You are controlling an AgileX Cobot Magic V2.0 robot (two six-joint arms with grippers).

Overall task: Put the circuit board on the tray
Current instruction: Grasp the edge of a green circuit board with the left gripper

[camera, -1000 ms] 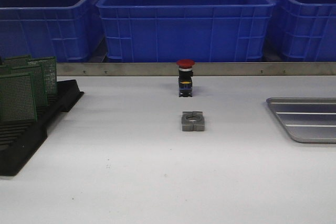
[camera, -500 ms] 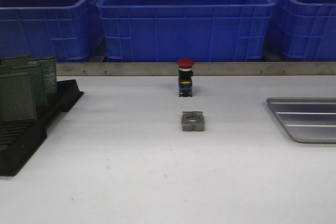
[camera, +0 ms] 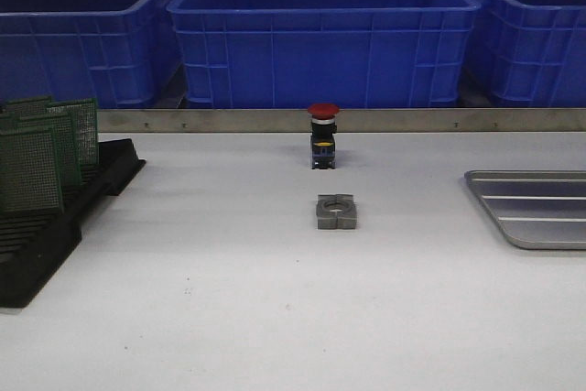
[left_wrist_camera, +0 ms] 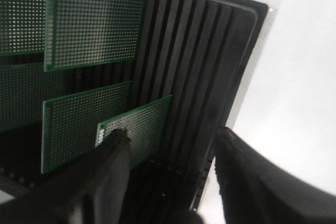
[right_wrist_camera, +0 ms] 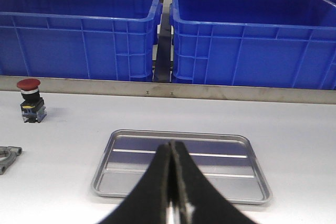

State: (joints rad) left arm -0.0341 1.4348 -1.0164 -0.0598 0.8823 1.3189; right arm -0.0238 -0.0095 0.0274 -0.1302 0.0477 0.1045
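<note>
The circuit boards (left_wrist_camera: 92,24) stand upright in the black slotted rack (left_wrist_camera: 194,61), which sits at the left edge of the white surface (camera: 229,299), well apart from the tray (camera: 536,208) at the right edge. The left claw (left_wrist_camera: 168,153) is spread over the rack beside the nearest board. The right claw (right_wrist_camera: 172,182) is pressed together, empty, with the tray beyond its tips.

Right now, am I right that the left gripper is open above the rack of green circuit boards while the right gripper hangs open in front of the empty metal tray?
Not quite: the right gripper is shut, its fingers pressed together, as the right wrist view shows. The rest holds: the left gripper is open above the rack of green circuit boards, and the tray is empty.
</note>
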